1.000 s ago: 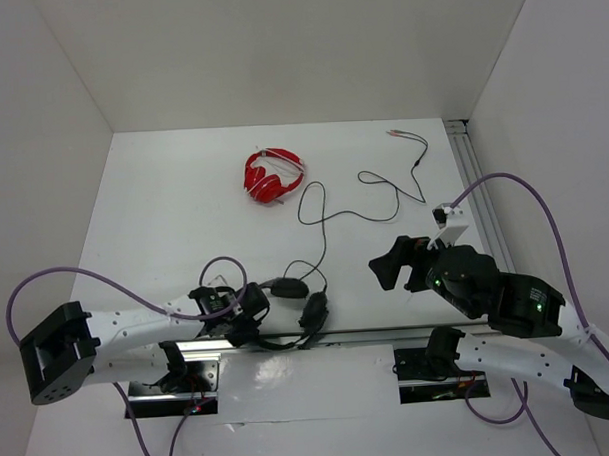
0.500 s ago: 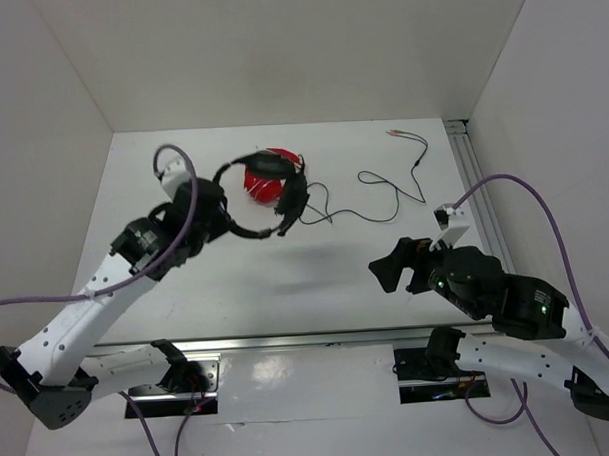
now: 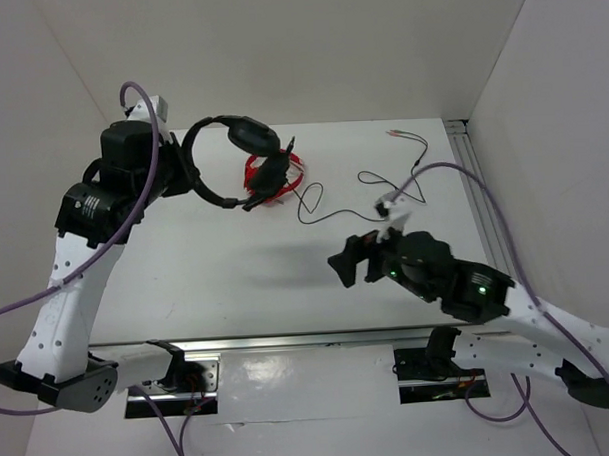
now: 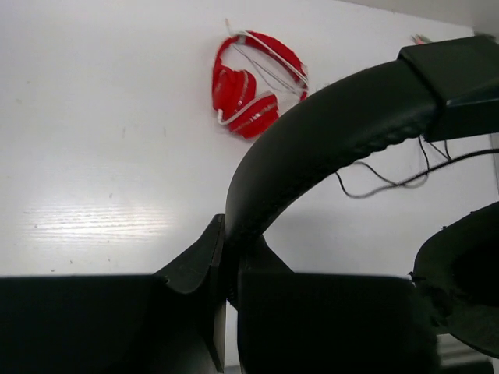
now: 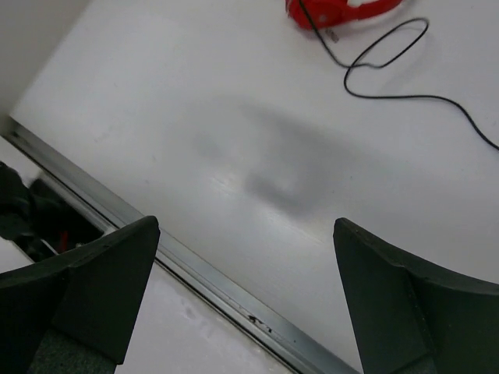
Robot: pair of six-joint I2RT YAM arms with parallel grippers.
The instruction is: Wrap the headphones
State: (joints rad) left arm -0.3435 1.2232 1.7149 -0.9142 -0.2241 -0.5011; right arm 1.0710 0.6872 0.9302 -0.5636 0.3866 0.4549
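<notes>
So, starting at our end of the table (image 3: 186, 262), there's the metal rail (image 3: 318, 338) running along the near edge with both arm bases sitting on it. A bit further in, the right gripper (image 3: 348, 261) hangs over the front-middle of the table with its jaws spread wide and nothing between them; its own wrist camera looks down at white tabletop and a soft grey shadow, with the rail, the dark cable and part of the red headphones also in view. Over on the left side we've got the left gripper (image 3: 182, 164) up high, well clear of the table, with its jaws pressed tight on the padded headband of the headphones (image 3: 251, 137). That's the black set, and it's off the table completely, dangling sideways from that grip with the band arcing out to the right and the two earcups out at the far end of it. In the overhead view the lower earcup partly covers the red headphones (image 4: 248, 97), which lie flat on the table further back, roughly mid-table. The thin dark cable (image 3: 379, 210) drops from the black headset down to the table just beside the red pair, makes a loop there, then wanders off to the right and back. It ends at the plugs (image 3: 401, 135) lying near the far right corner
</notes>
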